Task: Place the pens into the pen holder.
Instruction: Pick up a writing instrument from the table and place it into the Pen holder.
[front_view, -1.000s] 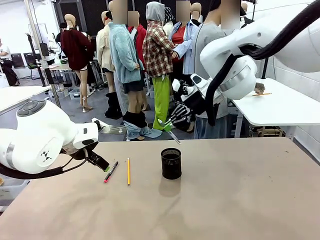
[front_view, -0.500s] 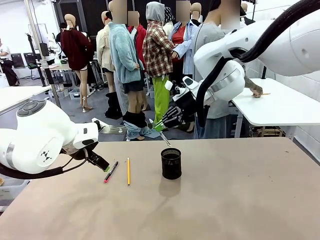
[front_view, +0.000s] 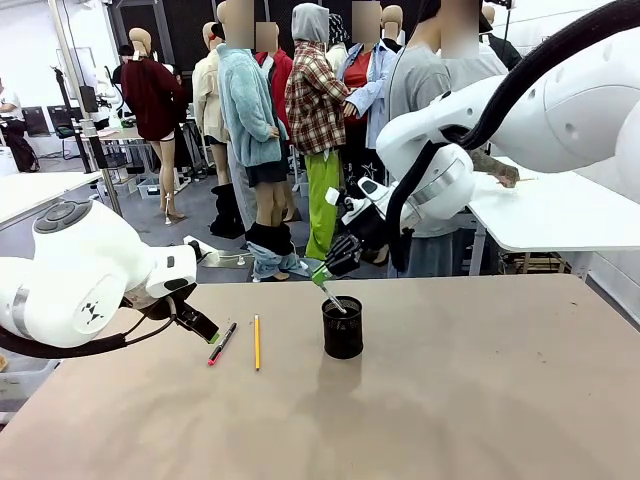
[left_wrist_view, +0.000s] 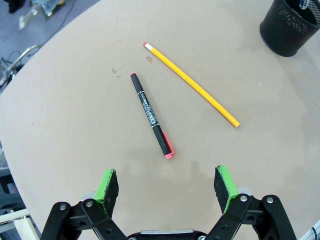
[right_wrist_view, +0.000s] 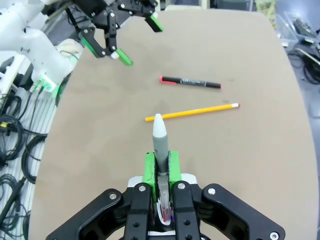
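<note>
a: right gripper (front_view: 326, 274)?
b: clamping shut on the white-grey pen (front_view: 331, 294), angling its lower end into the pen holder (front_view: 342, 335), likely for release.
a: left gripper (left_wrist_view: 166, 184)?
b: hanging wide open and empty above the black pen (left_wrist_view: 150, 115), with the yellow pencil (left_wrist_view: 192, 85) lying just beside it.

One yellow pencil (left_wrist_view: 192, 85), one black pen (left_wrist_view: 150, 115), one seemingly white-grey pen (right_wrist_view: 159, 140), one pen holder (front_view: 342, 335)

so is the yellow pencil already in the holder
No, the yellow pencil lies flat on the table beside the black pen, apart from the pen holder.
</note>
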